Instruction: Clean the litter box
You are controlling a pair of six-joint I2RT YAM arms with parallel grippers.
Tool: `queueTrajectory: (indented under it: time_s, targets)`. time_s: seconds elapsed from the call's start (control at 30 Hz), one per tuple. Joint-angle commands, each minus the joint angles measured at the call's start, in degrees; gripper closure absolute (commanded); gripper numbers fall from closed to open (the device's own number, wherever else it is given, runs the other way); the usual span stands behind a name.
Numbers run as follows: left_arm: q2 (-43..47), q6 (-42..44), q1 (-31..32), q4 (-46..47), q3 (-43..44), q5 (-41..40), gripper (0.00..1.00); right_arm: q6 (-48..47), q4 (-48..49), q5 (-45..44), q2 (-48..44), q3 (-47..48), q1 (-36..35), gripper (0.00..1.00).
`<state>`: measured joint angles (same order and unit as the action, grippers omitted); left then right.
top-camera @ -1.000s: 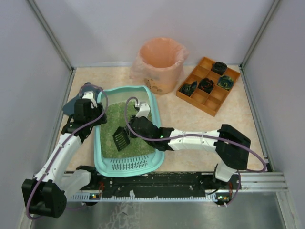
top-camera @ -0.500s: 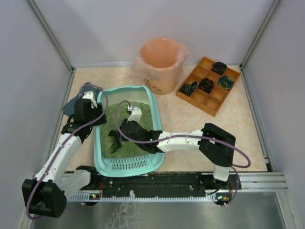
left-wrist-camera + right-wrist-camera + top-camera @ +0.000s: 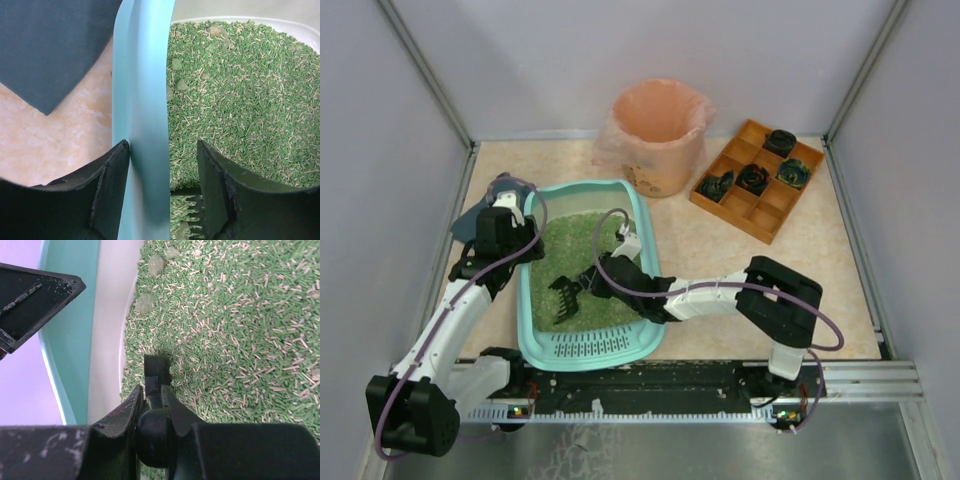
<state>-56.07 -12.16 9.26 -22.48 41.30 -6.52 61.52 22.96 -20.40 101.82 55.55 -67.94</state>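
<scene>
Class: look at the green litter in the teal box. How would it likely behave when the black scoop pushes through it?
The litter is loose short pellets, so it would probably part and flow around the scoop rather than move as one mass. The rounded lumps look solid and may roll.

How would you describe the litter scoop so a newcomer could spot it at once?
Find the teal litter box on the left half of the table. Toward its perforated end, the black scoop sits in the green litter, its handle clamped in the right end effector. It is the only toothed tool there; other dark objects sit in the orange tray.
</scene>
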Motion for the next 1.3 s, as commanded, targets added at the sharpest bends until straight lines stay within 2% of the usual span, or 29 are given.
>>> queueTrajectory:
  time_s: [0.0, 0.13, 0.3, 0.6, 0.9, 1.0, 1.13, 1.27]
  targets:
    - [1.1, -0.2, 0.2, 0.0, 0.0, 0.2, 0.36, 4.8, 4.6, 1.3, -6.4, -3.1, 1.1, 1.00]
    - [2.7, -0.7, 0.2, 0.1, 0.0, -1.4, 0.27, 5.4, 7.9, -0.9, -10.1, -6.3, 2.4, 1.00]
    - [6.6, -1.1, 0.2, 1.3, -0.8, -3.0, 0.23, 6.9, 10.2, -1.6, -12.1, -8.6, 3.8, 1.00]
    - [10.1, -1.1, 0.2, 2.0, -1.3, -6.1, 0.21, 6.3, 10.6, -2.9, -14.6, -9.5, 5.1, 1.00]
    - [10.6, -1.0, 0.2, 2.0, -1.3, -6.2, 0.21, 0.9, 13.6, -2.3, -26.2, -17.8, 10.4, 1.00]
    - [10.5, -1.0, 0.2, 2.1, -1.4, -5.6, 0.22, 2.0, 14.2, -0.5, -29.4, -20.0, 12.6, 1.00]
    - [10.3, -0.8, 0.2, 2.4, -1.4, -5.4, 0.21, 2.2, 17.6, 6.1, -28.1, -19.0, 12.7, 1.00]
    - [10.5, -0.8, 0.2, 2.2, -1.5, -5.3, 0.22, 5.8, 16.6, 1.9, -31.4, -23.2, 15.8, 1.00]
